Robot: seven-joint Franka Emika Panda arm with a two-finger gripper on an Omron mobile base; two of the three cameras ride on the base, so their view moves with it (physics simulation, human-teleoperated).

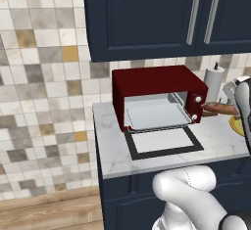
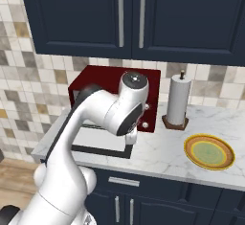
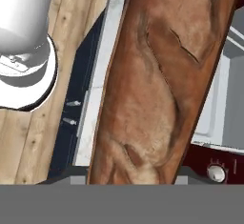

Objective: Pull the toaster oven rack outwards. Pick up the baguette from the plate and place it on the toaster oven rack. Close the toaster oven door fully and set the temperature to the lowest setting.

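A tiled wall in beige and grey squares backs a white marble bench [image 1: 215, 141] set on dark blue cabinets, with dark blue wall cupboards [image 1: 147, 13] overhead and a wooden floor [image 1: 49, 214] at the lower left. On the left part of the bench stands the toaster oven [image 1: 157, 80], dark red and boxy, its two white knobs on the right side panel. The toaster oven door [image 1: 164, 143] is dropped flat onto the bench in front of it, black frame around a pale window. The toaster oven rack [image 1: 157, 115] is slid out beyond the cavity mouth, pale grey and level above the door. Just right of the oven's knob panel the baguette [image 1: 220, 108] hangs in the air, lifted clear of the plate; in the hand view the baguette [image 3: 162, 85] runs lengthwise close to the camera, above the bench edge, with the rack and one knob at the right. The gripper itself shows along the bottom of the hand view, with parts of its fingers on both sides of the loaf, and it appears to be clamped on the baguette. A paper towel roll [image 2: 178, 102] stands upright right of the oven, and further right the yellow-orange plate [image 2: 209, 151] lies near the bench's front edge.
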